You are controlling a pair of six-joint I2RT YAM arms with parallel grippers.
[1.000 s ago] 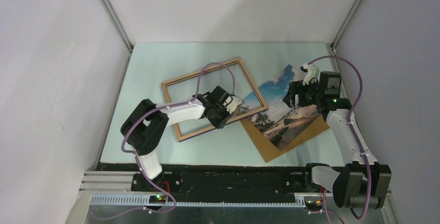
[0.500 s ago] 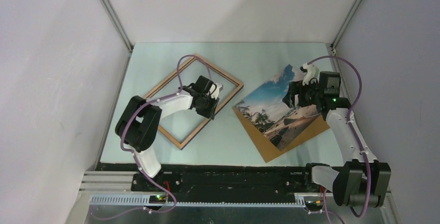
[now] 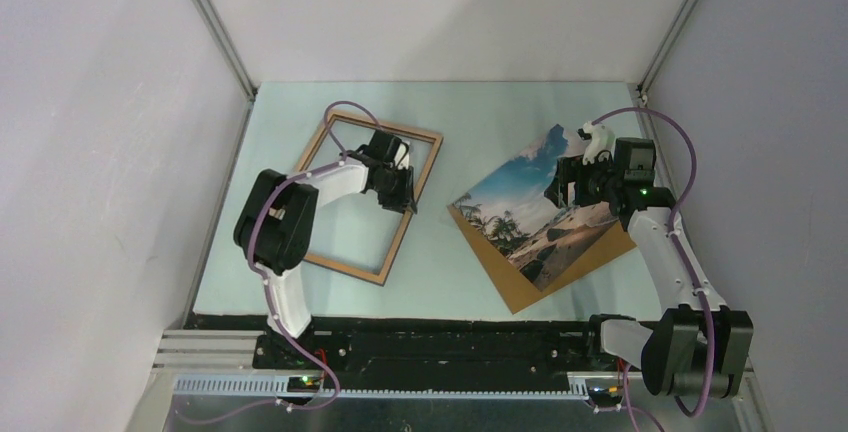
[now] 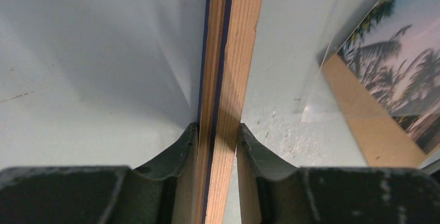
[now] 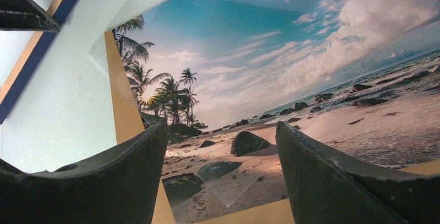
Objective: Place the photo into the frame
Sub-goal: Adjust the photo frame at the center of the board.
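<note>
Left arm (image 3: 335, 182) and right arm (image 3: 672, 252) are showing white links, black joints, purple cables (image 3: 345, 106); left gripper (image 4: 217, 130) and right gripper (image 5: 222, 130) are showing dark curved fingers (image 5: 104, 182).

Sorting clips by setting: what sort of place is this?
Likely a lab robot cell, not a home: plain white panel walls with aluminium corner posts, a pale green tabletop, and two white-and-black robot arms bolted to a black rail.

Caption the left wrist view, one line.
Left gripper clamped on the frame rail; the photo on a brown board lies to the right.
</note>
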